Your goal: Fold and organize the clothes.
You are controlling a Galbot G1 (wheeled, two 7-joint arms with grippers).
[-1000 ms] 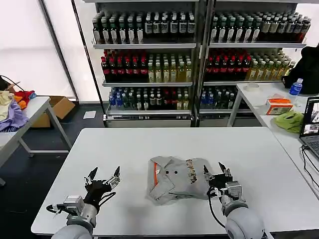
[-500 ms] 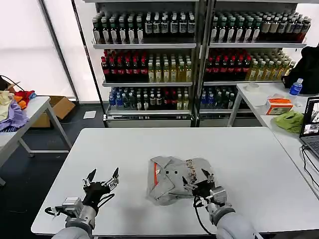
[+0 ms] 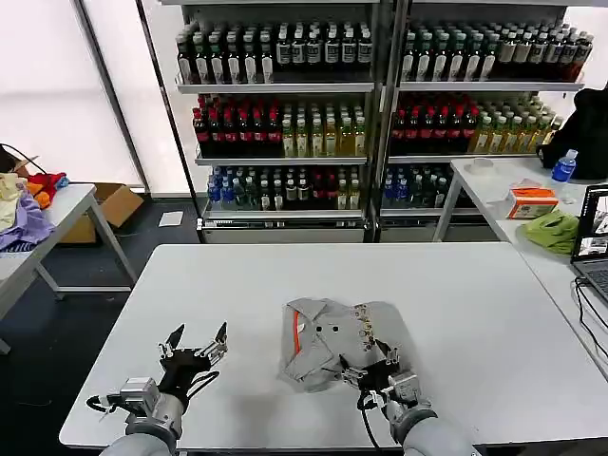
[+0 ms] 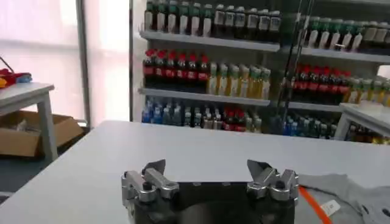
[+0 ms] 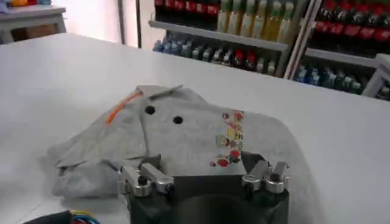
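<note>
A plain white tabletop (image 3: 494, 313) carries one thing directly on it, a crumpled, partly folded light grey shirt (image 3: 328, 351) lying near the middle toward the near edge, its orange inner neck and small multicoloured print facing up.

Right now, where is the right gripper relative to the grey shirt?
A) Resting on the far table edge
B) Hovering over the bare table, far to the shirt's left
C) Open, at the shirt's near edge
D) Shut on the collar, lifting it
C: the right gripper sits open at the near edge of the grey shirt, fingers spread over the fabric in the right wrist view.
</note>
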